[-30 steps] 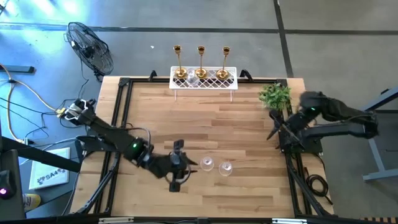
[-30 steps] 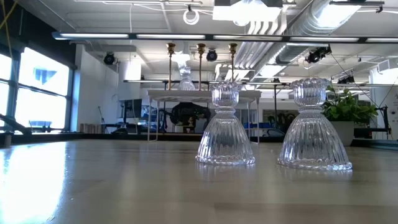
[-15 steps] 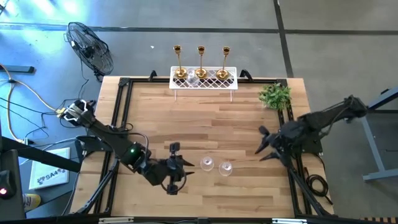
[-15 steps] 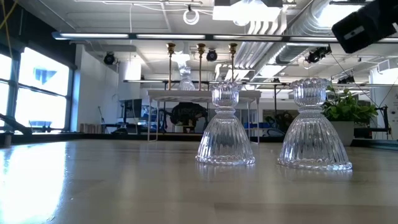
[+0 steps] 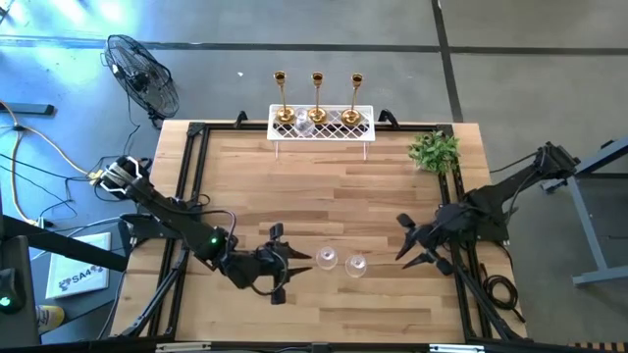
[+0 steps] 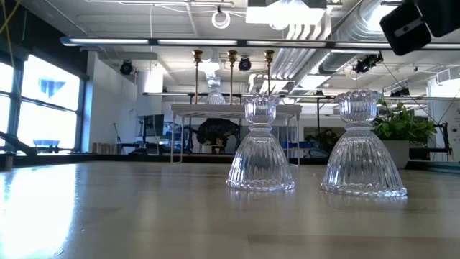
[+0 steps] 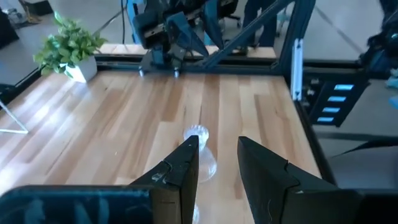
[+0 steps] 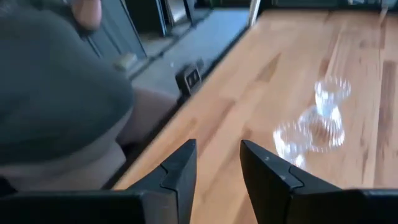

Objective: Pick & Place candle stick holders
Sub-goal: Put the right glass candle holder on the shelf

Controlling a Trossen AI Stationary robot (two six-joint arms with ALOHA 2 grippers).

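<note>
glass holders (image 5: 340,262) between both grippers

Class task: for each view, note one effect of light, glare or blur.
High view: even light, glass holders nearly vanish against the wood. Low view: bright ceiling lights, sheen on the table. Right wrist view: motion blur smears the glass holders. Left wrist view: sharp, soft glare on the wood.

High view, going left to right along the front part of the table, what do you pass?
Left gripper → first glass candle holder → second glass candle holder → right gripper, all apart from one another.
</note>
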